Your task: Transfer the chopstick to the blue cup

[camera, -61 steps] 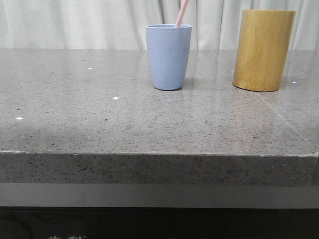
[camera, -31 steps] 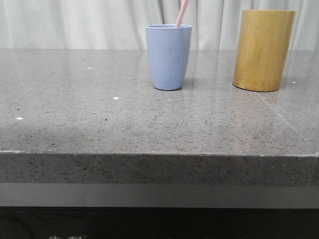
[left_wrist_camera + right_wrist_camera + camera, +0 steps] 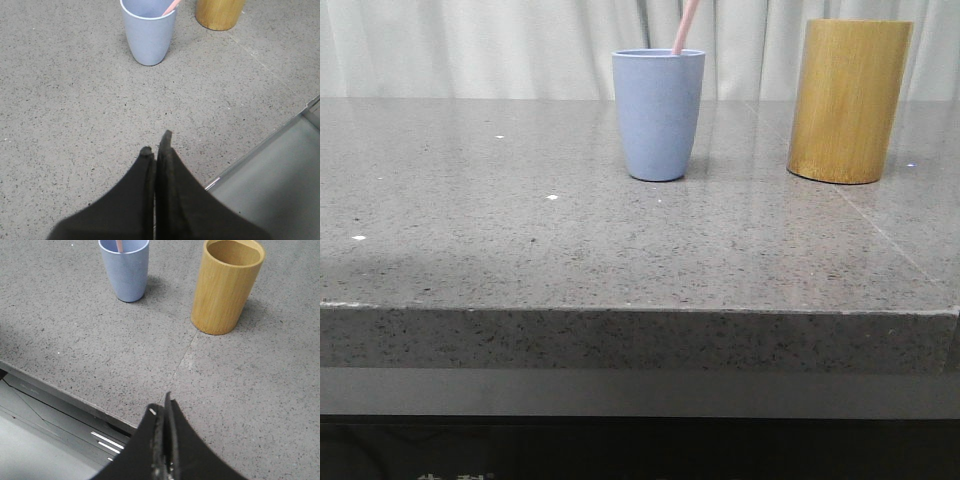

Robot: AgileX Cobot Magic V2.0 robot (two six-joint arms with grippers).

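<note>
The blue cup (image 3: 658, 115) stands upright on the grey stone table (image 3: 520, 230), left of the bamboo holder. The pale pink chopstick (image 3: 684, 27) leans inside the cup, its upper end rising past the rim toward the right. Both wrist views also catch the cup (image 3: 148, 31) (image 3: 125, 269) with the chopstick (image 3: 171, 7) (image 3: 119, 245) in it. My left gripper (image 3: 156, 144) is shut and empty, hovering over the table well short of the cup. Shut and empty too, my right gripper (image 3: 161, 405) hangs above the table's front edge, far from both containers.
A tall yellow-brown bamboo holder (image 3: 848, 100) stands upright to the right of the cup, its inside looking empty in the right wrist view (image 3: 227, 285). The table's front edge (image 3: 640, 310) drops off close to both grippers. White curtains hang behind.
</note>
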